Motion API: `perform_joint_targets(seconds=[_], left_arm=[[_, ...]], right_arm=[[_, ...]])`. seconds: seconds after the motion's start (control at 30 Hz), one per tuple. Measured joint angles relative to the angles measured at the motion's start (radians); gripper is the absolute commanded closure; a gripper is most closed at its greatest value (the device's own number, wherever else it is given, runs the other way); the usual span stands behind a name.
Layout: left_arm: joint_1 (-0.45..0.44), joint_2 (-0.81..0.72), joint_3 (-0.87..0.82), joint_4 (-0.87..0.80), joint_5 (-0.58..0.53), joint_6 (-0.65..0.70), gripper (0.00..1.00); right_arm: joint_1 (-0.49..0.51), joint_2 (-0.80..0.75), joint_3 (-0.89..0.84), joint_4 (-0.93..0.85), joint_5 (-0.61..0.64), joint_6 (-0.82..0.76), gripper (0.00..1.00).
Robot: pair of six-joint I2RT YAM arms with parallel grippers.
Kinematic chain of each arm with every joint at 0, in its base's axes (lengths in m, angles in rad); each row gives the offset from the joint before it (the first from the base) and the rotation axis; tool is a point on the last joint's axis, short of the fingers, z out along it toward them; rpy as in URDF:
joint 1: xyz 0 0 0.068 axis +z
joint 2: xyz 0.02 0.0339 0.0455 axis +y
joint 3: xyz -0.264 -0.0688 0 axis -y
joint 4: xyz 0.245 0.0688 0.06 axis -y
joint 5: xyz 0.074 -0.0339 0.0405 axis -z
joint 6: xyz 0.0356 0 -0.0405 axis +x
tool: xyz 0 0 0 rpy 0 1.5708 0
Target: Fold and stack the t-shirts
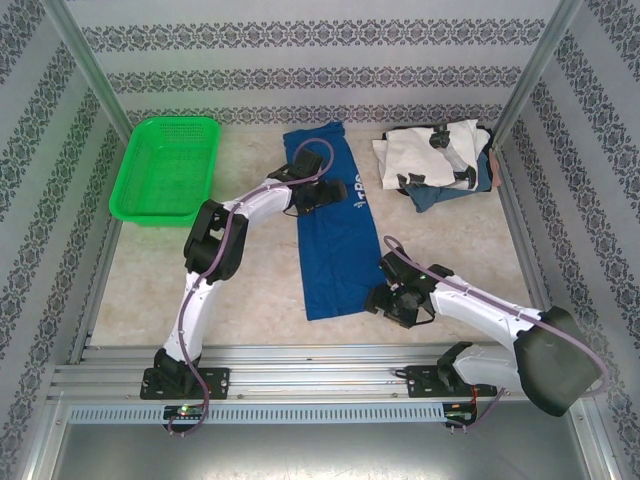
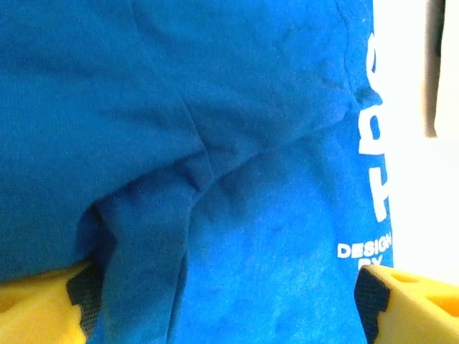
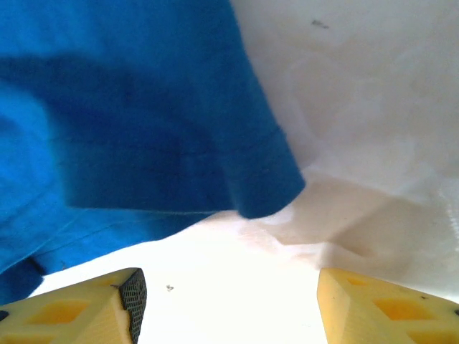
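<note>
Lying lengthwise down the middle of the pale table (image 1: 250, 290), the royal-blue t-shirt (image 1: 335, 250) is forming a long, narrow strip, apparently already folded along its length. A green mesh basket (image 1: 170, 165) is sitting at the far left. At the far right, a white t-shirt (image 1: 440, 150) is resting on a bluish-grey one (image 1: 435, 197), well apart from the blue shirt.

The left gripper (image 1: 325, 192) is hovering over the strip's far part beside the white lettering (image 2: 380, 172), its jaws standing wide over a raised wrinkle (image 2: 193, 172) without pinching cloth. The right gripper (image 1: 385, 298) is waiting just beside the shirt's near right edge, its jaws likewise spread with only bare table between the yellow fingers (image 3: 86, 308).

The step in hand is probably the crosswise fold. To do it well, the right fingers should be sliding low under the rolled hem corner (image 3: 265, 193) and catching every layer. The left should be pinning or gripping its end squarely, so the strip is folding without skewing.
</note>
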Motion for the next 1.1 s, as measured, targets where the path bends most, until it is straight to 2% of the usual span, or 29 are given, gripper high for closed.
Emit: perform_joint_targets(seconds=[0.1,0.23,0.33,0.47,0.53,0.63,0.73,0.87,1.1], left_arm=[[0.002,-0.055,-0.074,-0.003,0.009,0.022,0.00],[0.008,-0.250,-0.270,-0.055,0.024,0.020,0.00],[0.013,-0.473,-0.421,-0.053,0.045,-0.021,0.00],[0.002,-0.849,-0.671,0.010,0.055,-0.129,0.00],[-0.028,-1.014,-0.803,0.050,0.045,-0.192,0.00],[-0.107,-1.172,-0.997,0.106,0.015,-0.295,0.01],[-0.197,-1.236,-1.174,0.163,-0.018,-0.401,0.04],[-0.279,-1.234,-1.330,0.254,-0.061,-0.528,0.11],[-0.351,-1.120,-1.370,0.454,-0.087,-0.668,0.20]], right_arm=[[-0.010,-0.043,-0.001,0.011,-0.014,0.010,0.33],[-0.080,-0.114,-0.001,0.005,-0.041,-0.003,0.33],[-0.163,-0.142,-0.001,-0.001,-0.074,-0.040,0.32],[-0.268,-0.151,-0.001,-0.023,-0.126,-0.118,0.31],[-0.324,-0.157,-0.001,-0.033,-0.154,-0.165,0.31],[-0.390,-0.149,-0.001,-0.041,-0.191,-0.229,0.31],[-0.422,-0.116,-0.001,-0.040,-0.235,-0.277,0.31],[-0.422,-0.093,-0.004,-0.014,-0.282,-0.308,0.32],[-0.422,-0.050,-0.039,0.059,-0.340,-0.321,0.33]])
